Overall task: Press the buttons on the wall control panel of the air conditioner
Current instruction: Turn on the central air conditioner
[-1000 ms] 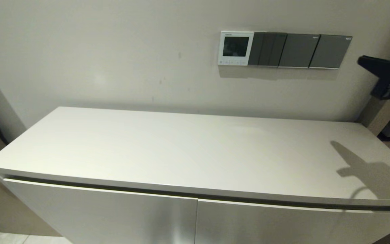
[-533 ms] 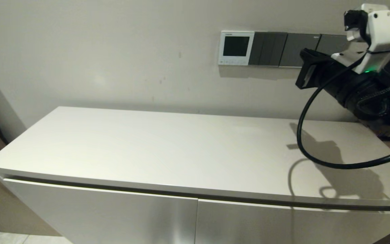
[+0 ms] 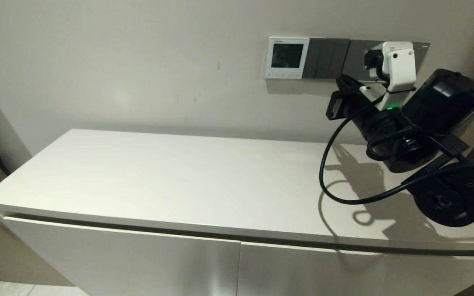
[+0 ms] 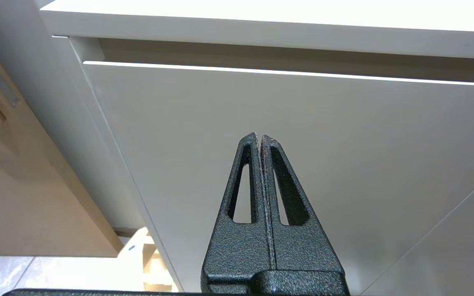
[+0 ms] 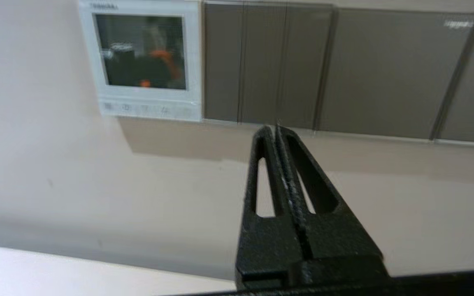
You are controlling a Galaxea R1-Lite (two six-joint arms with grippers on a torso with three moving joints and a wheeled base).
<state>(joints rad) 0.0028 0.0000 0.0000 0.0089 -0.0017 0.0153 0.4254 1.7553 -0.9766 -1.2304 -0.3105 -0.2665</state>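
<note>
- Up high on the wall, top centre of head view: air conditioner's wall control panel, dark screen, buttons along its bottom edge.
- Touching its right side: dark grey switch plates.
- Right of frame, below the plates: right gripper, fingers pressed together, apart from the panel.
- Low before the white cabinet: left gripper, closed on nothing.

Before me stands a long white flat-fronted cabinet with two plain doors parted by a narrow vertical seam. Its far edge meets a plain beige wall. A row of dark grey rectangular switch plates is mounted above the right half of the far edge. Pale glossy floor tiles show beyond the near left corner.
</note>
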